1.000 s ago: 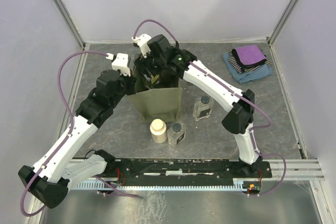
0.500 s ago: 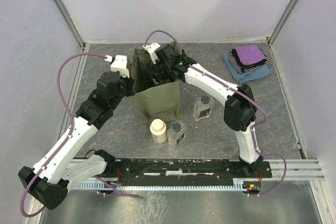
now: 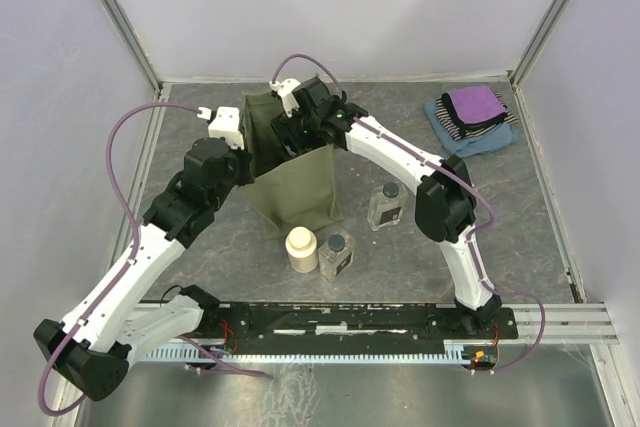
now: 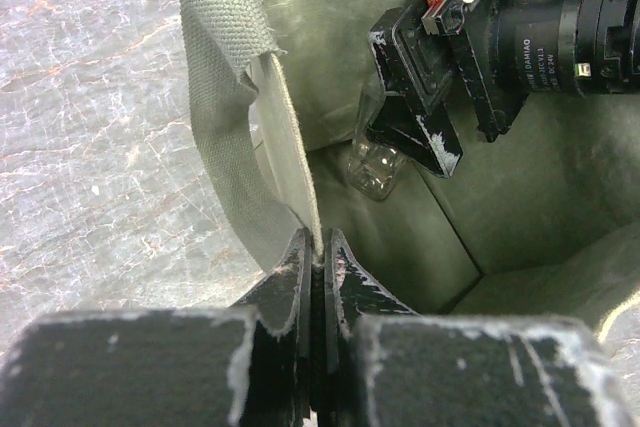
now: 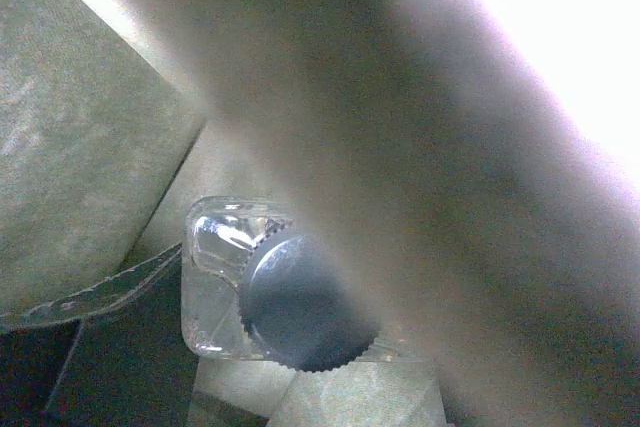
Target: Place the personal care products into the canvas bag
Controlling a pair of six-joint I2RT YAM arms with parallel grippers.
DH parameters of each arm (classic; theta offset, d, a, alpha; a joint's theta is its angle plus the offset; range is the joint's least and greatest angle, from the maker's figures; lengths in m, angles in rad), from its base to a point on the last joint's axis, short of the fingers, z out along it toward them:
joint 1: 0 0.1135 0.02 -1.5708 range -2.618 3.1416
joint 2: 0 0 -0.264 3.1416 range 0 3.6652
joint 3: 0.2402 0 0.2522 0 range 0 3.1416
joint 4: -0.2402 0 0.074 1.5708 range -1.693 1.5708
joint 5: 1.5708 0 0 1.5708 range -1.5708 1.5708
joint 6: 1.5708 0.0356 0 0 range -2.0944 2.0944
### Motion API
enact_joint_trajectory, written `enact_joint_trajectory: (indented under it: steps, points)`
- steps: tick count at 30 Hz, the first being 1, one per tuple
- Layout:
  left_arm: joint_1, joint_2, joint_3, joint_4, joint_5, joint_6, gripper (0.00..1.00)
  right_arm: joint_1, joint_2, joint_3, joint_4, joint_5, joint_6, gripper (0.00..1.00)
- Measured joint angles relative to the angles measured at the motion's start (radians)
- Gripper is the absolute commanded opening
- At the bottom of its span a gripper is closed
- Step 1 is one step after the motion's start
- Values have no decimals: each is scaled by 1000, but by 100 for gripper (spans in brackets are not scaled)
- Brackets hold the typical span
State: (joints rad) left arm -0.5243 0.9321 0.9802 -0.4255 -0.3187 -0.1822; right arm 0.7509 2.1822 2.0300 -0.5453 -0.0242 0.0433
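Bottle (image 4: 372, 169) inside canvas bag (image 4: 330, 67), in grip of right hand (image 4: 390, 142); left hand (image 4: 320, 247) tight on its rim.

From above, we see soft, even light filling the enclosure: the pale matte walls (image 3: 350, 7) glow evenly, and the grey marbled tabletop (image 3: 395, 267) carries only faint, soft-edged shadows. That view is sharp from edge to edge. At the left wrist, we find the olive-green canvas bag (image 4: 320, 47) crisp along its woven handle (image 4: 225, 27), its interior dimmer, while the left gripper (image 4: 318, 242) blurs into dark shapes at the bottom edge. The right wrist view is poorest: a broad out-of-focus brownish band (image 5: 400, 147) crosses it, the upper right corner burns out white, and only the small clear squarish glass bottle (image 5: 280, 297) looks fairly sharp, glinting at one shoulder.
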Motion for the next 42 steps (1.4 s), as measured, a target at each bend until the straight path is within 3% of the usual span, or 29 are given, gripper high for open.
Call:
enact_joint_trajectory:
  steps: [17,20,22,25,27,33,42]
  points:
    - [0,15,-1,-23,-24,0,3,66,50,104,-175,-74,-207,3]
    - [0,23,-1,-22,-23,0,3,74,49,99,-198,-73,-241,21]
    - [0,26,-1,-21,-23,0,3,77,49,97,-208,-72,-256,43]
    - [0,26,-1,-20,-22,0,3,79,48,92,-211,-70,-262,69]
    - [0,26,-1,-19,-21,0,3,79,44,86,-207,-69,-262,79]
    - [0,27,-2,-14,-21,0,3,80,39,80,-200,-48,-249,99]
    - [0,27,-2,8,-19,1,3,80,-32,40,-136,105,-215,100]
